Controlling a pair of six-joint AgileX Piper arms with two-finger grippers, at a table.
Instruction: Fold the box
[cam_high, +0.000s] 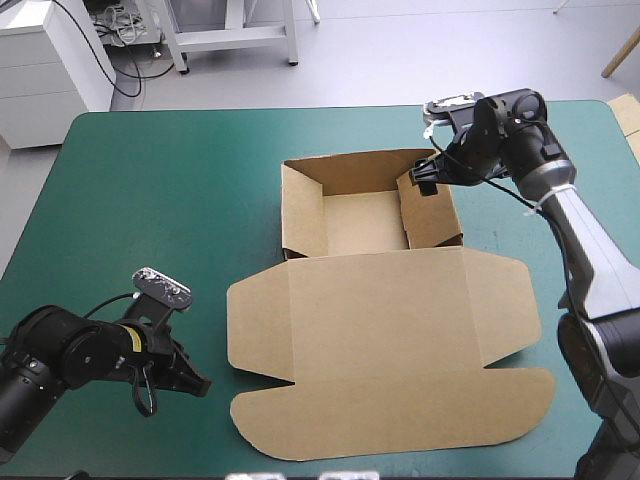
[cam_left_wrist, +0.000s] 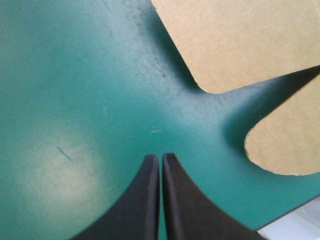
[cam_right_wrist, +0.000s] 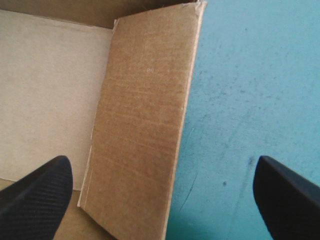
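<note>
Now: right gripper spread wide, straddling right wall of box; left gripper pressed together over bare green table, rounded corners of lid just ahead, no contact.

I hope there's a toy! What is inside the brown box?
No toy shows. The box is an open tray, its floor bare brown board. From above, the right gripper, open astride the right wall, covers a bit of the far right corner, so that spot is unseen.
</note>
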